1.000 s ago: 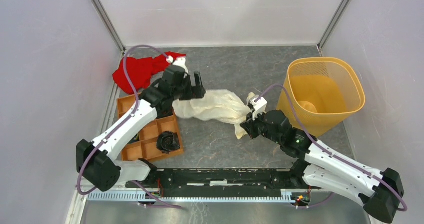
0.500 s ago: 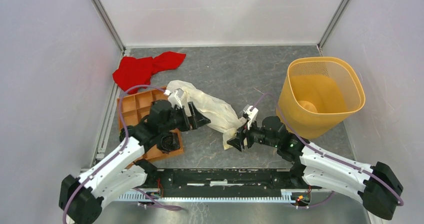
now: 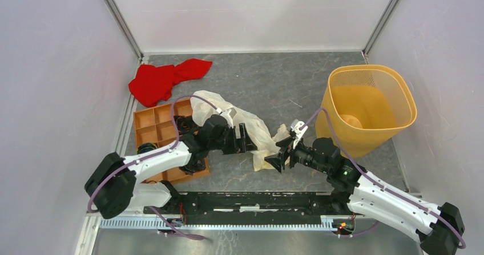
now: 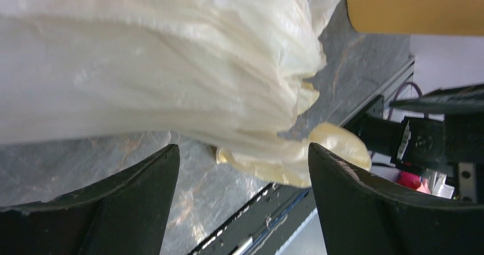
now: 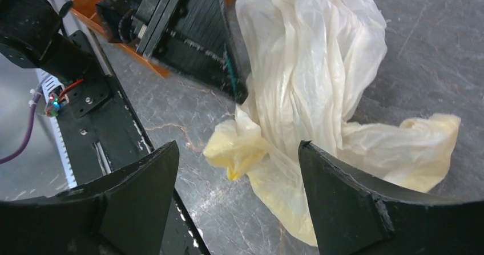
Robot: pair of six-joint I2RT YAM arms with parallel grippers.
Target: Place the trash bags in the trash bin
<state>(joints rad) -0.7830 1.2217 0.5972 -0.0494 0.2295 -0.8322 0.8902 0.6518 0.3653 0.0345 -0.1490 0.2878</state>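
Note:
The trash bag [image 3: 254,128] lies crumpled on the grey table, cream-white with a yellowish near end [image 5: 240,146]. My left gripper [image 3: 246,141] is open at the bag's near side. In the left wrist view the bag [image 4: 160,67] bulges just beyond the left gripper [image 4: 242,172], whose jaws are spread wide. My right gripper [image 3: 276,160] is open too, its jaws on either side of the bag's yellowish tail without pinching it. The trash bin [image 3: 394,115], orange-yellow mesh, stands upright at the right with a pale lump [image 3: 349,121] inside.
A red cloth [image 3: 165,79] lies at the back left. An orange compartment tray [image 3: 155,127] with black items sits under the left arm. The black base rail [image 3: 257,201] runs along the near edge. Walls close in on both sides.
The right gripper has opened and let go of the bag's end. The left arm has pulled back from beside the red cloth and moved right along the bag. The bag lies in about the same place.

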